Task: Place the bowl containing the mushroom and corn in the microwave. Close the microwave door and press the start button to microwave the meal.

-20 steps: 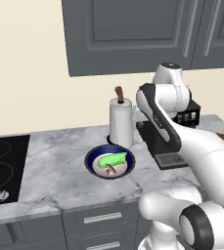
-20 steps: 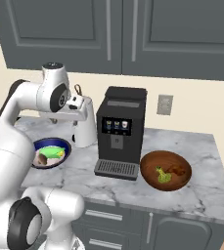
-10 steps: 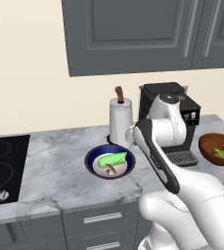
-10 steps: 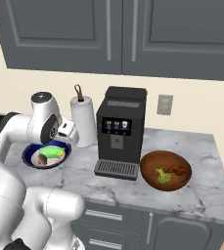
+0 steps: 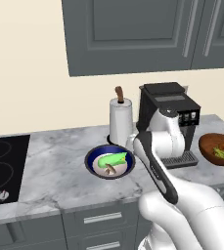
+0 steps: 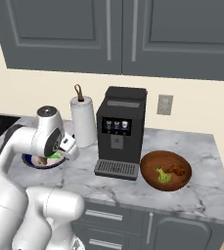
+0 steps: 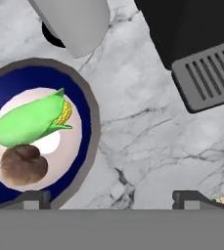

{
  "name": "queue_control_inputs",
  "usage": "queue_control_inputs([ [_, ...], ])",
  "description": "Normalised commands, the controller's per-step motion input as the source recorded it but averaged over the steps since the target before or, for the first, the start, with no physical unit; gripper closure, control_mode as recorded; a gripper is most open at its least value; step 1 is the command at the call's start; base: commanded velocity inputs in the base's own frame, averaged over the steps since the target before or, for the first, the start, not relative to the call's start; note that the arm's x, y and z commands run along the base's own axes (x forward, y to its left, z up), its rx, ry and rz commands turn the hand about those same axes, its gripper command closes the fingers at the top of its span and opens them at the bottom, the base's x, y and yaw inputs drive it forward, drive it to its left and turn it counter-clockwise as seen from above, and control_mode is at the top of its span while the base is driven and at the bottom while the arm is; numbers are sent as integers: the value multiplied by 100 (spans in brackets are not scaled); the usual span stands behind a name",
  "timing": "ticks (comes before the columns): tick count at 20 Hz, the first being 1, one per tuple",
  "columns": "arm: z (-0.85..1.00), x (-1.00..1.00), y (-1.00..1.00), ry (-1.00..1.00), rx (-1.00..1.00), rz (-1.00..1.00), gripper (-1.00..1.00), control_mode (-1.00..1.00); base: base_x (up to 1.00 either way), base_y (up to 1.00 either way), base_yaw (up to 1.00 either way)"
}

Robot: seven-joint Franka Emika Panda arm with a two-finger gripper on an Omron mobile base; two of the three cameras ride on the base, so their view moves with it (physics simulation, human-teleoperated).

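Note:
The bowl with its dark blue rim sits on the marble counter in front of the paper-towel roll. Inside it lie the green corn and the brown mushroom. My gripper hangs open just above the bowl's right edge, pointing down. One fingertip is over the bowl and the other is over bare counter. In the right base view my hand covers part of the bowl. The microwave and its door are out of view.
A paper-towel roll stands right behind the bowl. The black coffee machine with its drip tray is close on the right. A wooden bowl lies further right, a black cooktop on the left, and dark cabinets overhead.
The arm has swung down from high above the counter to low over the bowl's right side. The gripper has stayed open; the bowl has not moved.

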Motion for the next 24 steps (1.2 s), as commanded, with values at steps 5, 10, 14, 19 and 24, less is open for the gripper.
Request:
queue_control_inputs([
  [5,-37,8,0,12,17,-12,-100,-100,0,0,0],
  [10,-39,4,8,4,12,-7,-100,-100,0,0,0],
  [14,-32,2,29,0,0,-2,-100,-100,0,0,0],
  [19,-30,6,36,0,0,-2,-100,-100,0,0,0],
  [24,-24,6,21,0,0,-1,-100,-100,0,0,0],
])
